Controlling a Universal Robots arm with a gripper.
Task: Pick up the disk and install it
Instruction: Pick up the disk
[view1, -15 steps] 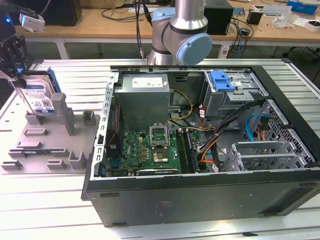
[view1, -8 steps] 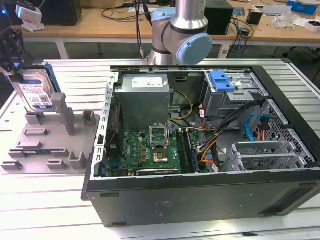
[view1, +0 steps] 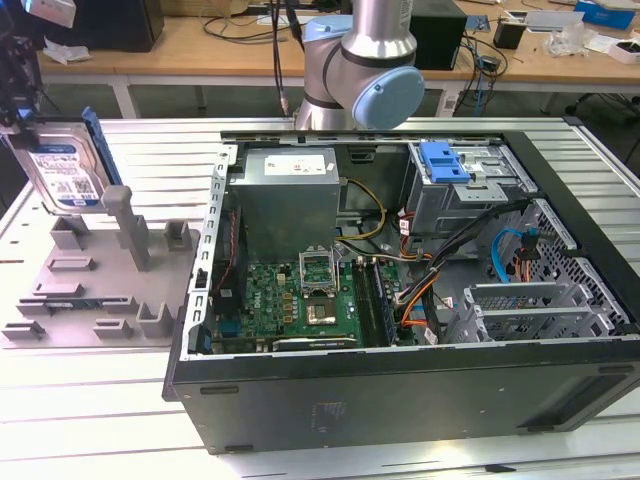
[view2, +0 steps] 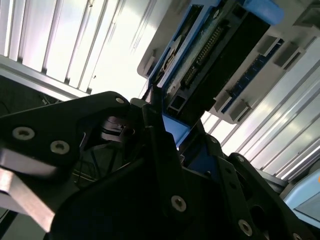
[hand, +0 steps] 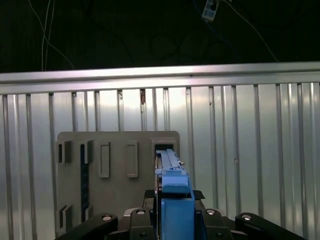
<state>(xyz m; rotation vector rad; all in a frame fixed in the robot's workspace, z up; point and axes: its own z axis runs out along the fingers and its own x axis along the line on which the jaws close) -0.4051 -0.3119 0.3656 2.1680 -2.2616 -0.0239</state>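
Note:
The disk (view1: 62, 165), a silver drive with a white-and-blue label in a blue carrier bracket, stands on edge at the exterior view's far left, just over a slot of the grey fixture tray (view1: 95, 290). My gripper (view1: 15, 95) holds it from above, its dark fingers shut on the carrier. In the first wrist view the disk's blue edge (hand: 172, 197) runs out from between the fingers (hand: 220, 222), with the tray (hand: 117, 170) below. The second wrist view has the disk's circuit-board side (view2: 210, 55) beyond the black fingers (view2: 160, 150).
The open computer case (view1: 300, 395) lies on the ribbed aluminium table (view1: 100, 420) at the exterior view's right. Inside are a grey power supply (view1: 290, 190), a motherboard (view1: 300, 300), a drive cage with a blue latch (view1: 445, 160) and loose cables. The arm's base (view1: 360, 70) stands behind.

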